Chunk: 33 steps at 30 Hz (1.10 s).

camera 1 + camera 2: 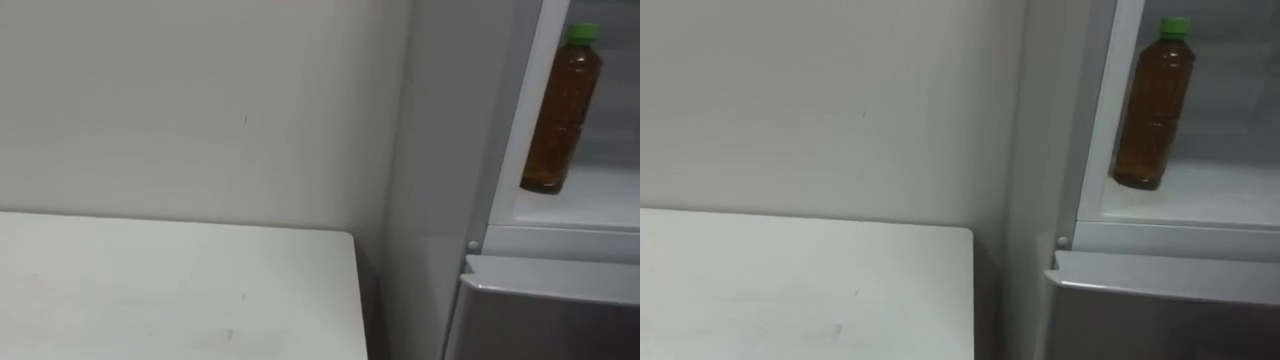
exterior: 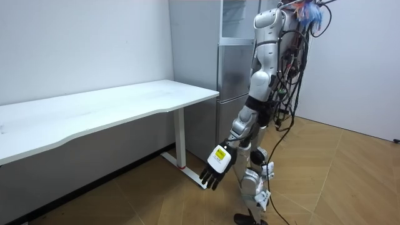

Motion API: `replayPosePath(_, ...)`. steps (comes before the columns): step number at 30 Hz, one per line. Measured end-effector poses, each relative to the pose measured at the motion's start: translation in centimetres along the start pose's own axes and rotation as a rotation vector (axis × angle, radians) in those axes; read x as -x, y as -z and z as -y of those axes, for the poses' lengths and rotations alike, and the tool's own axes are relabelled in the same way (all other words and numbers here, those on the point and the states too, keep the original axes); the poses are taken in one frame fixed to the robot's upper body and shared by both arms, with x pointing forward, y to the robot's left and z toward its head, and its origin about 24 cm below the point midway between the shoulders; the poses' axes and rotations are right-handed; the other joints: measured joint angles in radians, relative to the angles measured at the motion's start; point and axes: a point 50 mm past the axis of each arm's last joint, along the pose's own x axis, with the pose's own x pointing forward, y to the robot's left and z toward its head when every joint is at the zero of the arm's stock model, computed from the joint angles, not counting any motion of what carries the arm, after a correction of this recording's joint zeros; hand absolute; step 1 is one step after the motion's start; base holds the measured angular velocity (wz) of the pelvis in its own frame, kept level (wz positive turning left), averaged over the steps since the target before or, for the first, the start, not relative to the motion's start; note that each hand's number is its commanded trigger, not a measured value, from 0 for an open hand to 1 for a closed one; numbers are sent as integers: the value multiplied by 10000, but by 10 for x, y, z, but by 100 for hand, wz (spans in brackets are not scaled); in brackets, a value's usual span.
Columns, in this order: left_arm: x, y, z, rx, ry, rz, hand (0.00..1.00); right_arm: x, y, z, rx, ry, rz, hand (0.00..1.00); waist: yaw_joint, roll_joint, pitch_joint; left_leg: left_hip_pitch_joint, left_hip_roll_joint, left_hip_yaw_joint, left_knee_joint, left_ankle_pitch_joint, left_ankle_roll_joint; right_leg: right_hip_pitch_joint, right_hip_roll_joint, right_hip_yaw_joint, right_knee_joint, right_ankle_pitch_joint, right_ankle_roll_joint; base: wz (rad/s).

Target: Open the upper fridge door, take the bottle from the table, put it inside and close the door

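Left eye view: the bottle is seen inside the fridge, in the upper compartment, w/ its base set on the white shelf there. It is filled w/ brown liquid and topped by a green cap. It is placed at the shelf's left end, just beside the fridge's left frame, and is seen slightly tilted, cap toward the right. Below the shelf, the fridge's grey lower door is shut. Left of the fridge a white surface is seen, its right edge near the fridge's side but parted from it by a dark gap. Behind it a plain wall is run up to the fridge.

Room view: the robot is seen standing upright directly in front of the fridge, facing it, on a wood floor. The left hand is hung low, approx. at knee level, well below the fridge's upper compartment and lower than the surface's top. Its fingers are loose and nearly straight, pointed down, and nothing is held in it.
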Motion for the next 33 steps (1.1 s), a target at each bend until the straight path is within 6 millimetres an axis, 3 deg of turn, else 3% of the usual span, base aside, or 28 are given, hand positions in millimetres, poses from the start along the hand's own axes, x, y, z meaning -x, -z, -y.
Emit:
replayPosePath(1, 2, 5, 5, 7, 140, -192, 0, 1, 14, 6, -147, 389, -1036, 0, -69, 192, -24, -88, -42, 3, -12, 10, 17, -202, -8, 131, 129, -42, 28, -26)
replayPosePath(3, 2, 5, 6, 41, 178, -212, 0, 2, 22, 12, -589, 845, -1788, 0, -141, 440, 76, -188, -116, 3, -13, 37, 51, -465, -67, 212, 397, -164, 22, -20)
replayPosePath(5, 1, 3, 2, 56, 90, -93, 0, 2, 24, 15, -920, 1166, -2137, 0, -225, 389, 80, -272, -178, 6, -7, 67, 46, -703, -136, 226, 714, -343, 4, -2)
replayPosePath(7, 0, 1, -1, 249, 161, 100, 0, 0, 20, 13, -1231, 1415, -2187, 0, -344, 164, 99, -228, -224, -4, 5, 79, 26, -721, -156, 229, 831, -505, -16, 5)
replayPosePath(12, 1, 4, 2, 591, 482, 50, 0, -1, 26, 19, -1002, 2030, -2342, 0, -325, -220, 154, -222, -148, -62, -13, 60, -9, -667, -59, 219, 618, -469, -30, 2)
replayPosePath(18, 3, 13, 4, 632, 773, -326, 0, 3, 47, 32, -23, 2563, -2982, 0, -345, -55, 141, -269, -115, -62, -96, 57, -12, -696, -10, 205, 472, -408, -21, -1)
replayPosePath(22, 3, 6, 4, 707, 872, -27, 0, 6, 58, 40, 464, 2692, -3277, 0, -342, 48, 156, -307, -122, -59, -101, 55, -19, -672, 8, 194, 459, -417, -26, -1)
replayPosePath(33, 2, 4, 4, 683, 1052, 50, 0, 0, 50, 22, -614, 2410, -3802, 0, -356, -130, 163, -150, -129, -38, -92, 31, -52, -677, -19, 220, 597, -547, -23, 0)
